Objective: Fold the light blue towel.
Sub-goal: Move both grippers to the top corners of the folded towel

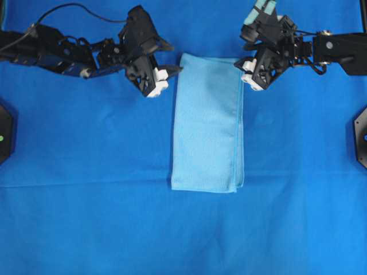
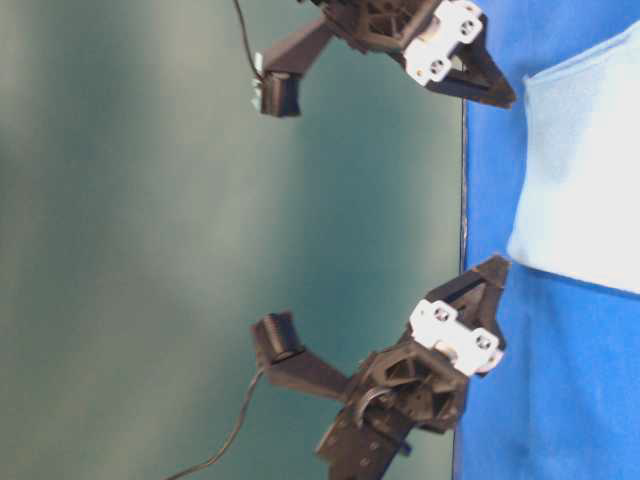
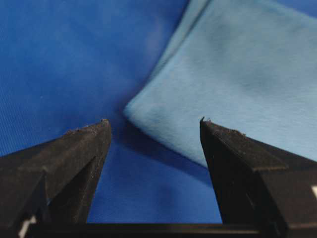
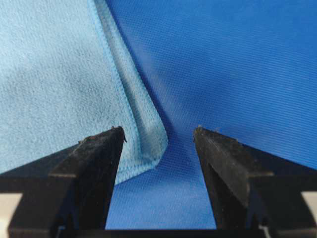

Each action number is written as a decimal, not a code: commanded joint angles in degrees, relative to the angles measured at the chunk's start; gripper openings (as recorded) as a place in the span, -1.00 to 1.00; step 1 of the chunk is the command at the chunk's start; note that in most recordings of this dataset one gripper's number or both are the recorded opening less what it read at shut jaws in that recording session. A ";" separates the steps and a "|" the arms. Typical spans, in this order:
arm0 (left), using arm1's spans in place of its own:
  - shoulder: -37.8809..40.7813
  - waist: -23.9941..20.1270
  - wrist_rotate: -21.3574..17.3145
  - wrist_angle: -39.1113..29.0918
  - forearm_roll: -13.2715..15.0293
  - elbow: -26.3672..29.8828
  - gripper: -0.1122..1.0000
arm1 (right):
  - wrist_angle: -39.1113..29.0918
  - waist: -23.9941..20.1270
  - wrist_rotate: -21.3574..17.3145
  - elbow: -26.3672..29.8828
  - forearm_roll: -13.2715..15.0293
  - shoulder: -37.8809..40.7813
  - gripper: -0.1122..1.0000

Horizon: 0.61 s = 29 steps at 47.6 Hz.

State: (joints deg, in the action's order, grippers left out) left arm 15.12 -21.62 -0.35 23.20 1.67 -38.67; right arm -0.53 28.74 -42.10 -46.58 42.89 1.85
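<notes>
The light blue towel (image 1: 207,123) lies flat on the table, folded into a narrow upright strip with its doubled edges on the right side. My left gripper (image 1: 171,76) hovers just off the towel's far left corner, open, with nothing between its fingers. In the left wrist view the towel (image 3: 233,74) lies ahead and to the right of the open left gripper (image 3: 153,121). My right gripper (image 1: 241,67) sits at the far right corner, also open. In the right wrist view the hemmed corner of the towel (image 4: 59,84) reaches in between the jaws of the right gripper (image 4: 158,130), untouched.
A darker royal-blue covering (image 1: 86,200) spreads over the whole table. Black fixtures stand at the left edge (image 1: 4,132) and the right edge (image 1: 360,134). Both arms stretch along the far side. The table's edge shows in the table-level view (image 2: 463,200).
</notes>
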 commanded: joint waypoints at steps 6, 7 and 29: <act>2.90 -1.85 0.00 2.02 0.00 2.64 0.46 | 0.53 0.18 -0.26 1.58 -0.09 2.64 0.30; 3.25 -1.85 0.00 2.02 0.00 2.72 0.46 | 0.53 0.26 -0.26 1.58 -0.09 2.90 0.30; 5.98 -0.70 -0.35 1.23 0.00 3.60 -0.73 | 0.53 0.26 -0.18 1.23 -0.09 3.87 -0.59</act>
State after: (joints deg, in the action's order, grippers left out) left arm 21.88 -22.76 -0.53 24.52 1.67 -35.60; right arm 0.09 28.92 -42.36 -45.62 42.80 6.33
